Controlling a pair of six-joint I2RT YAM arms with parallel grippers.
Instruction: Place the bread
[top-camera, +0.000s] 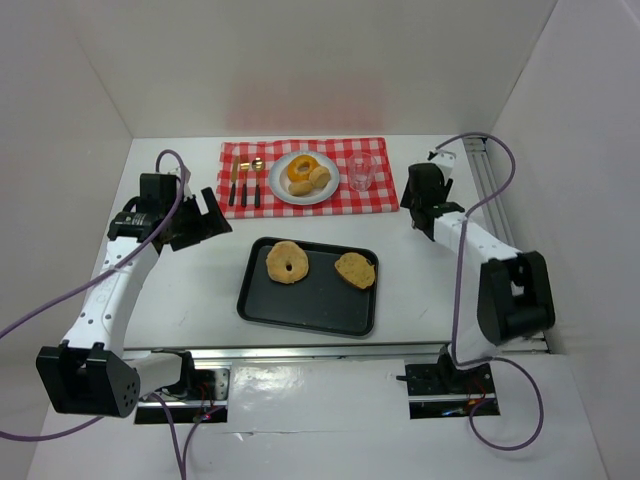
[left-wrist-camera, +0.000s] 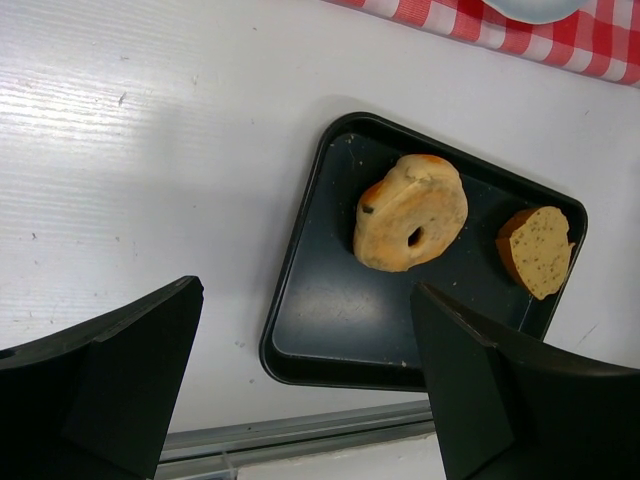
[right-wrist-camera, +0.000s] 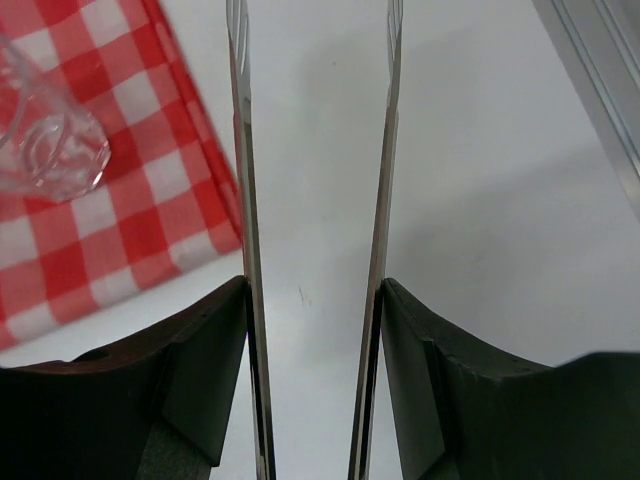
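Note:
The bread lies in two places. A pale ring (top-camera: 287, 262) (left-wrist-camera: 395, 225) and an oval flat roll (top-camera: 355, 270) (left-wrist-camera: 538, 250) lie on the black tray (top-camera: 300, 312) (left-wrist-camera: 330, 330). An orange glazed doughnut (top-camera: 292, 172) and two small buns (top-camera: 319, 177) sit on the white plate (top-camera: 278, 186). My left gripper (top-camera: 205, 218) (left-wrist-camera: 308, 290) hangs open and empty, left of the tray. To the right of the cloth, my right gripper (top-camera: 425, 200) (right-wrist-camera: 315, 285) is shut on metal tongs (right-wrist-camera: 240, 150), whose two blades stand apart with only bare table between them.
A red checked cloth (top-camera: 380, 195) (right-wrist-camera: 120, 220) at the back carries the plate, some cutlery (top-camera: 245, 182) and a clear glass (top-camera: 361, 171) (right-wrist-camera: 45, 150). A metal rail (top-camera: 490, 175) runs along the right wall. White walls close in three sides.

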